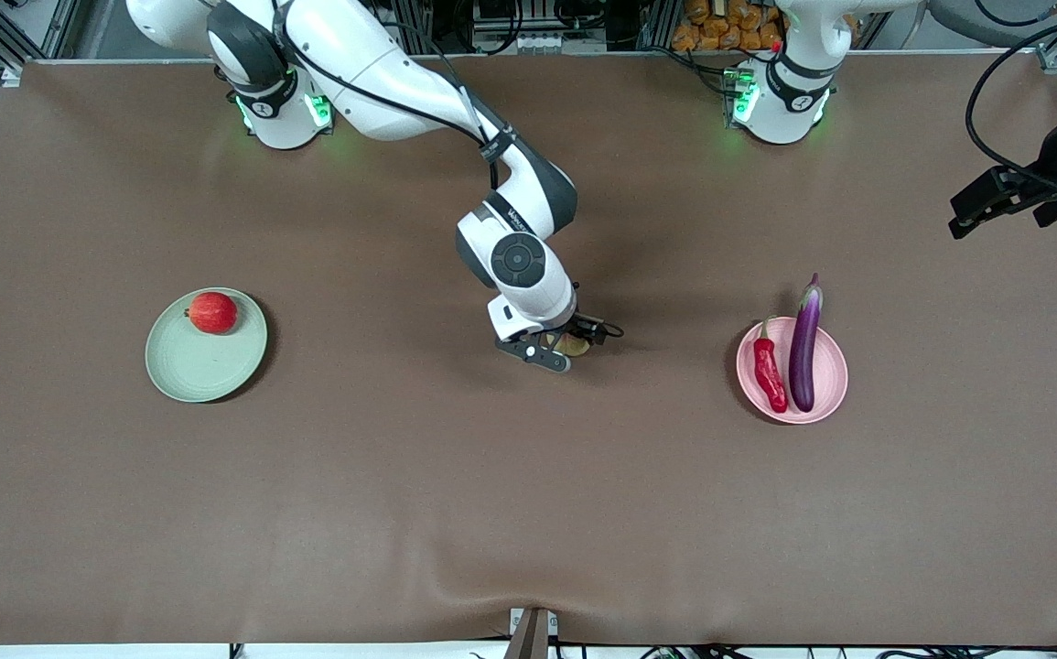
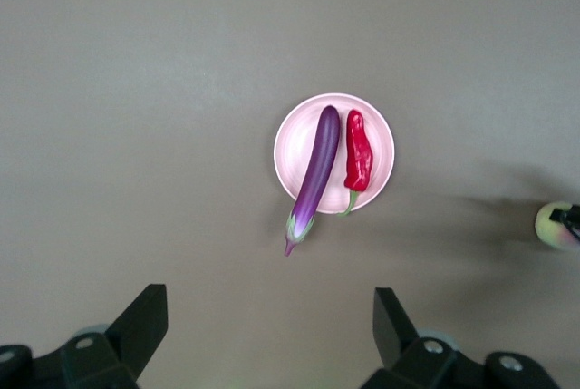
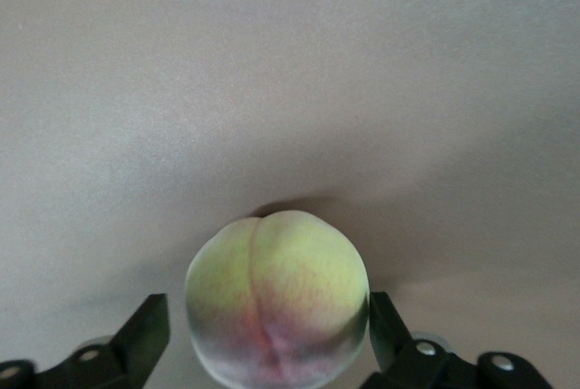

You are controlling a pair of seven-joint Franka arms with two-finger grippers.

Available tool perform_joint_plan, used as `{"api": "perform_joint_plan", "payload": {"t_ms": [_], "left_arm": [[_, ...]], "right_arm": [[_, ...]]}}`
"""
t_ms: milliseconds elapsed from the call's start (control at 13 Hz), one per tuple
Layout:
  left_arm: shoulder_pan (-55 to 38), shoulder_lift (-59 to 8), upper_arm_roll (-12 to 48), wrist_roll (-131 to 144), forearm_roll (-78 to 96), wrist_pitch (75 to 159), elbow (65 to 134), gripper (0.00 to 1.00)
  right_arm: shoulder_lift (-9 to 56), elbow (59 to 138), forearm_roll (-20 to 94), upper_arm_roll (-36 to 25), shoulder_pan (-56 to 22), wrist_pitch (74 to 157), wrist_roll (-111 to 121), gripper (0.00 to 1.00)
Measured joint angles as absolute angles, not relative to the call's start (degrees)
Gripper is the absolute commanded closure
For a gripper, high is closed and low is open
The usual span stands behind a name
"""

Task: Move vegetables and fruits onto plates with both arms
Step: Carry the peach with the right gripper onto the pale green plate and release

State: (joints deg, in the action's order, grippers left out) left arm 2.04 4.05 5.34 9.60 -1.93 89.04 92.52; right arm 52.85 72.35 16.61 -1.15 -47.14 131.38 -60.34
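The peach [image 1: 572, 344] sits on the table's middle; it shows in the lower middle of the right wrist view [image 3: 276, 303]. My right gripper [image 1: 563, 350] [image 3: 265, 325] is low around it, open, one finger touching it and the other a little apart. The purple eggplant [image 1: 805, 343] [image 2: 314, 176] and red chili [image 1: 769, 371] [image 2: 357, 153] lie side by side on the pink plate [image 1: 835, 384] [image 2: 381, 135]. The red pomegranate [image 1: 213, 312] sits on the green plate [image 1: 199, 375]. My left gripper [image 1: 995, 215] [image 2: 269, 316] waits raised over the left arm's end of the table, open and empty.
A brown cloth covers the table [image 1: 528, 513]. The two arm bases [image 1: 285, 114] [image 1: 780, 101] stand along the table's edge farthest from the front camera. The peach also shows at the edge of the left wrist view [image 2: 555, 224].
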Motion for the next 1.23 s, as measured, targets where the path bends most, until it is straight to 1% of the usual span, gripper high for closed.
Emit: {"api": "perform_joint_plan", "payload": {"t_ms": [77,307,383,460,690,844,997,1227], "left_arm": [[2.0,4.2,5.3,9.1,-1.9,88.5,92.5,0.00],[2.0,4.6,5.3,9.0,-1.9,87.7,92.5,0.00],[2.0,4.7,5.3,9.0,-1.9,87.7,92.5,0.00],[2.0,4.7,5.3,8.9,-1.9,87.7,92.5,0.00],[2.0,4.7,5.4,8.9,-1.9,87.7,92.5,0.00],[2.0,4.7,5.3,8.9,-1.9,87.7,92.5,0.00],[2.0,4.7,5.3,8.9,-1.9,87.7,92.5,0.00],[2.0,4.7,5.3,8.9,-1.9,87.7,92.5,0.00]], "right_arm": [[52.8,72.1,16.6,-1.2,-47.2,131.3,-60.8,0.99],[52.9,71.7,16.6,-1.7,-47.1,131.0,-62.5,1.00],[52.8,71.2,16.6,-2.1,-46.5,128.8,-62.5,1.00],[52.5,70.1,16.6,-2.4,-45.2,124.2,-62.1,1.00],[49.2,65.0,16.6,-2.7,-35.9,103.6,-53.0,1.00],[45.6,64.5,15.6,-3.5,-29.9,96.4,-44.2,1.00],[42.2,67.3,14.6,-4.9,-24.8,92.2,-30.4,1.00],[36.5,77.2,14.3,-5.4,-16.6,92.1,-14.0,1.00]]}}
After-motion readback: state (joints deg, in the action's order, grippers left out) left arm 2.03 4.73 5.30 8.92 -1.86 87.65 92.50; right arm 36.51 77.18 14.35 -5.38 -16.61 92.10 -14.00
